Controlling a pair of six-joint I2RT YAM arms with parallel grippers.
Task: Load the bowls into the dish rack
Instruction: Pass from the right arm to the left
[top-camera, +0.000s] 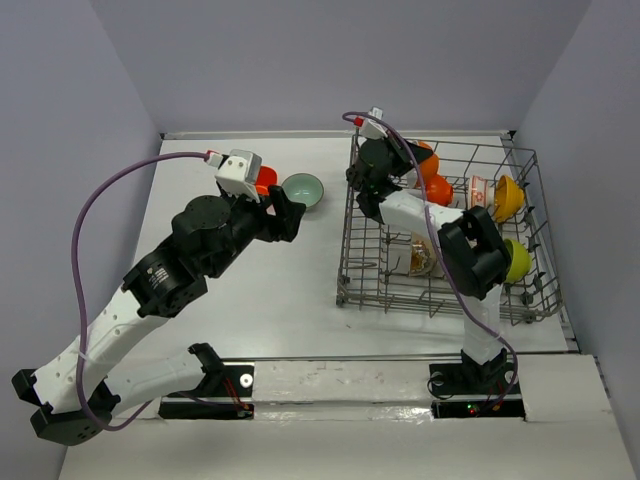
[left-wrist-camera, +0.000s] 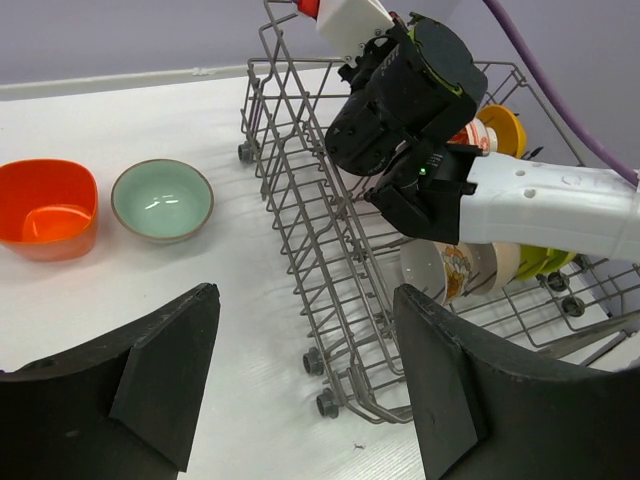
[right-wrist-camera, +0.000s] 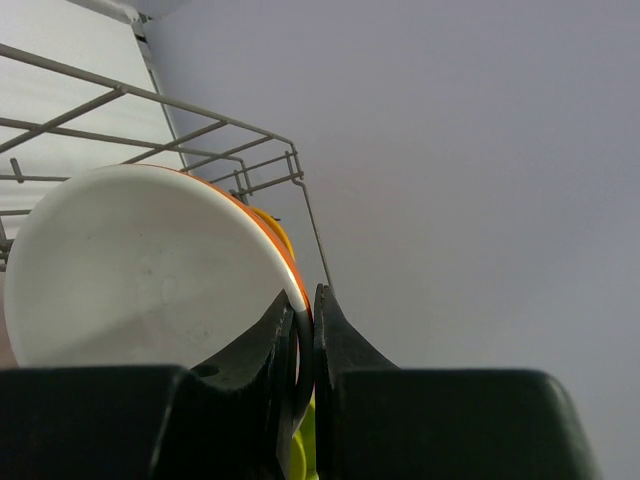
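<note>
Large grey wire dish rack (top-camera: 400, 290): at 3 o'clock on white table (top-camera: 260, 310). Right gripper (right-wrist-camera: 305, 312) pinches rim of glossy white round bowl (right-wrist-camera: 140, 270) above it. Left gripper (left-wrist-camera: 303, 300): jaws wide, empty; pale teal round bowl (top-camera: 303, 190) on table at its 1 o'clock.

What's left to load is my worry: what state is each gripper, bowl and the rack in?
left gripper: open, empty
right gripper: shut on the white bowl's rim
white bowl: gripped, in the air above the rack
teal bowl: upright on the table
orange bowl: upright on the table
yellow bowl: on edge in the rack
lime bowl: on edge in the rack
rack: partly loaded
</note>
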